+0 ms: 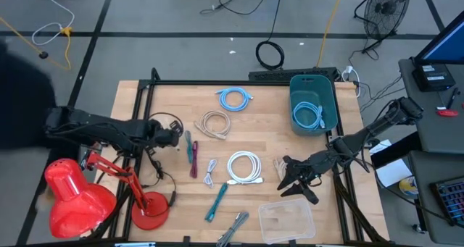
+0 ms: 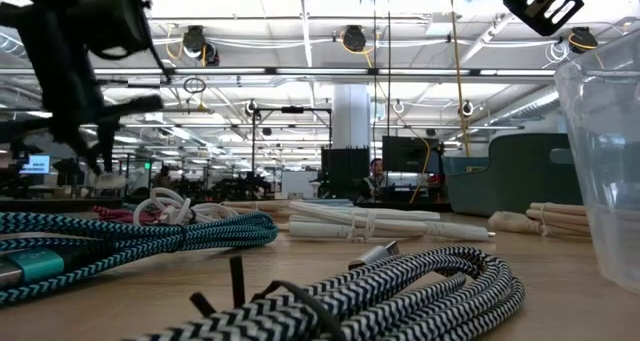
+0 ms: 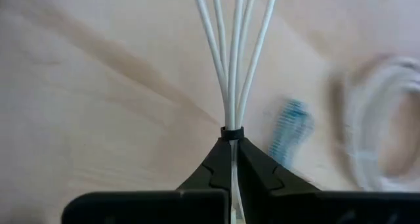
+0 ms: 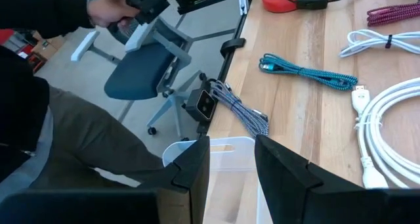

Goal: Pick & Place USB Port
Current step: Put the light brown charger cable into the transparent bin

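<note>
Between the pressed-together fingers of the left gripper [image 3: 232, 163], a bundled white USB cable [image 3: 235, 60] is pinched. The right gripper [image 4: 231, 159] is held partly spread beside the clear plastic container [image 4: 223, 148].

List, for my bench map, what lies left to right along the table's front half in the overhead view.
Red lamp → magenta cable → teal cable → white cable coil → right pincer.

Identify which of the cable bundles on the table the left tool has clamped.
The thin white cable bundle: the left tool is shut on its black tie. The blue-tipped cable and the larger white coil lie apart on the wood, untouched.
</note>
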Robot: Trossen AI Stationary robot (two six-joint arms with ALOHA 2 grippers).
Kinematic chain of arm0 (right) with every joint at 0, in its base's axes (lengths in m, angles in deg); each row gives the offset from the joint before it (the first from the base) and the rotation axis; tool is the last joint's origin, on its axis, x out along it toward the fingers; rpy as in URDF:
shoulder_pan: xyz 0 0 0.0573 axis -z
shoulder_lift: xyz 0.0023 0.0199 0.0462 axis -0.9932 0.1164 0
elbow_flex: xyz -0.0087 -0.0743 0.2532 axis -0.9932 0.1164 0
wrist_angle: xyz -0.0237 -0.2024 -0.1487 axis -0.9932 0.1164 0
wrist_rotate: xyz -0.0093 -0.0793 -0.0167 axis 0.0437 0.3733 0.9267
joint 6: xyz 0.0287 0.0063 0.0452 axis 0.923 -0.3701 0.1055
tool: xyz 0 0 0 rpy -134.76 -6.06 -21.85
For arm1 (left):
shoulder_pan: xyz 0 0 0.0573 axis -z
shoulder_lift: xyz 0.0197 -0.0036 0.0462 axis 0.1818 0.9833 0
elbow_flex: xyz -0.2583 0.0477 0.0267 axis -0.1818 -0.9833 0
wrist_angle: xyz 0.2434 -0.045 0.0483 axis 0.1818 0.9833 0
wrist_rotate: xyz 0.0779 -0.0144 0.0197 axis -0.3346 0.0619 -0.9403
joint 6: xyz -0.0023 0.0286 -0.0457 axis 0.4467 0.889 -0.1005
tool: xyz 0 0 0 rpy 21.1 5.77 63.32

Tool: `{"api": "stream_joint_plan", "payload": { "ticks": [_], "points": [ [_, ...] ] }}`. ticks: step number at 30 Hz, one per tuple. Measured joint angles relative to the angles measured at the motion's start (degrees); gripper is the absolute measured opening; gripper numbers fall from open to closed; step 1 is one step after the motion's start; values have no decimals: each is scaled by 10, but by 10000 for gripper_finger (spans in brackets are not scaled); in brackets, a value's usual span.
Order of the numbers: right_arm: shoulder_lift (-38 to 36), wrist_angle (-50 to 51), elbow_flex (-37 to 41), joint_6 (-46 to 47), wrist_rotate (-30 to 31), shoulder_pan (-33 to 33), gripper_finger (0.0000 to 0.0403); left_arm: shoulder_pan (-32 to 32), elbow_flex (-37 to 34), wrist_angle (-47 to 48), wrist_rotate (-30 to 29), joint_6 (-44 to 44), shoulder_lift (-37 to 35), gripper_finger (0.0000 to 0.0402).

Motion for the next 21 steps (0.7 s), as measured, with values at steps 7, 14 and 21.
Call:
{"api": "stream_joint_plan", "payload": {
  "ticks": [7,14,21],
  "points": [
    [0,0,0,-1,1,0,114,1,66,82,-37,61,-48,5],
    [0,-12,0,91,88,1,114,3,162,79,-130,229,-59,4],
    [0,-117,0,139,133,16,114,3,235,3,-172,460,-59,4]
  ]
}}
